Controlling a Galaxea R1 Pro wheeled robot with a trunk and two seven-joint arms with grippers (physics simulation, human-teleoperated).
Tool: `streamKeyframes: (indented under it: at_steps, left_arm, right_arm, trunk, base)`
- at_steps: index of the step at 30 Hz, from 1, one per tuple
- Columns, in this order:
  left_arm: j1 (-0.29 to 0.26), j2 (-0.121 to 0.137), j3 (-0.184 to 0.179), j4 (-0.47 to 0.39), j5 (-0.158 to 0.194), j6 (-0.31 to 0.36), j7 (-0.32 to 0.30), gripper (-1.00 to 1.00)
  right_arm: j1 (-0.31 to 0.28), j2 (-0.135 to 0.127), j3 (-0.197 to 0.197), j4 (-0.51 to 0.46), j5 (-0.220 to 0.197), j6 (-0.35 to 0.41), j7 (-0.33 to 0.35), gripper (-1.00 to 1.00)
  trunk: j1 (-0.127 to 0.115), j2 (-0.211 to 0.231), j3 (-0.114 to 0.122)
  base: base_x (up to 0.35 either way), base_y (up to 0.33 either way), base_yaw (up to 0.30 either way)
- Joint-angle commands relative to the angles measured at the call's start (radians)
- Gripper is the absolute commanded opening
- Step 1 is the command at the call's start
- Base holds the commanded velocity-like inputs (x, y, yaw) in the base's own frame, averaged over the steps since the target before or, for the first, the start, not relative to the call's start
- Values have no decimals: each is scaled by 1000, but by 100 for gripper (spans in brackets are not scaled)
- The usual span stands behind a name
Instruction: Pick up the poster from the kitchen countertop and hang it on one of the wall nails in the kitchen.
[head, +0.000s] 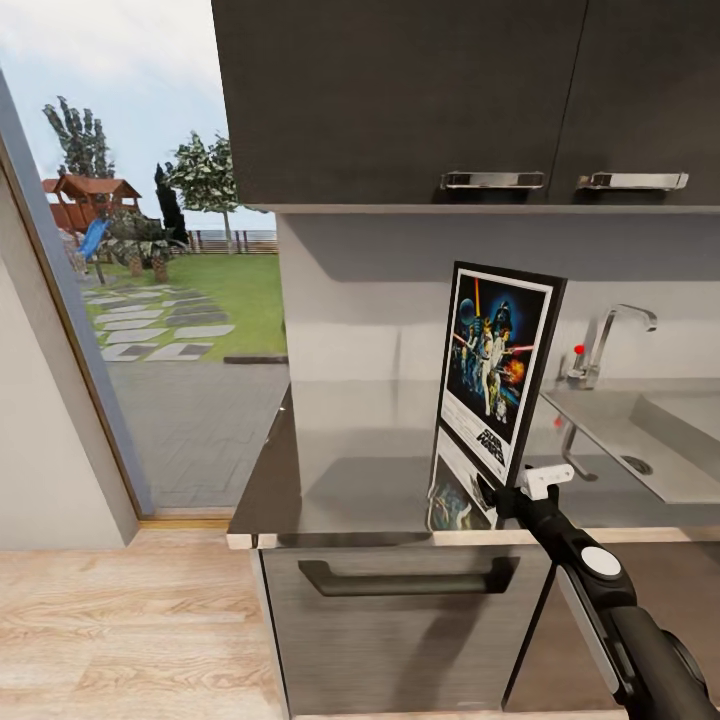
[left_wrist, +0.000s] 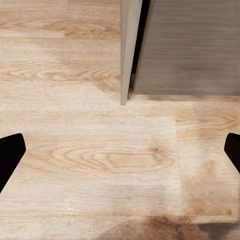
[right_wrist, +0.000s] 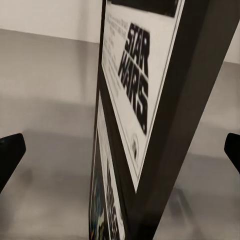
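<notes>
poster reached, not yet lifted off the worktop

the star wars poster (head: 497, 368) stands upright on the steel worktop (head: 340, 470) beside the sink (head: 650, 430); the right gripper (head: 500, 492) sits at its lower edge, jaws spread either side of the frame, apparently not clenched. the left gripper (left_wrist: 120, 150) hangs released over the wood floor (left_wrist: 100, 165). gripping, lifting and hanging all seem left.

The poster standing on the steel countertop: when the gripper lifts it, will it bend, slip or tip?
The poster probably stays stiff, since a black frame surrounds it. Standing upright on one thin edge, it could tip easily. On the shiny countertop its base may slide if pushed.
</notes>
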Motion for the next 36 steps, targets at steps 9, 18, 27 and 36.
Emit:
streamKeyframes:
  at_steps: [9, 18, 27, 36]
  left_arm:
    - [0, -1, 2, -1, 0, -1, 0, 100]
    - [0, -1, 3, -1, 0, -1, 0, 100]
    - [0, -1, 3, -1, 0, -1, 0, 100]
    - [0, -1, 3, -1, 0, -1, 0, 100]
  right_arm:
    - [0, 0, -1, -1, -2, 6, 6, -100]
    - [0, 0, -1, -1, -2, 6, 6, -100]
    - [0, 0, -1, -7, -2, 6, 6, -100]
    - [0, 1, 0, -94, -4, 108, 6, -100]
  trunk:
    - [0, -1, -1]
    - [0, -1, -1]
    - [0, -1, -1]
    - [0, -1, -1]
  base:
    - [0, 0, 0]
    - [0, 0, 0]
    - [0, 0, 0]
    - [0, 0, 0]
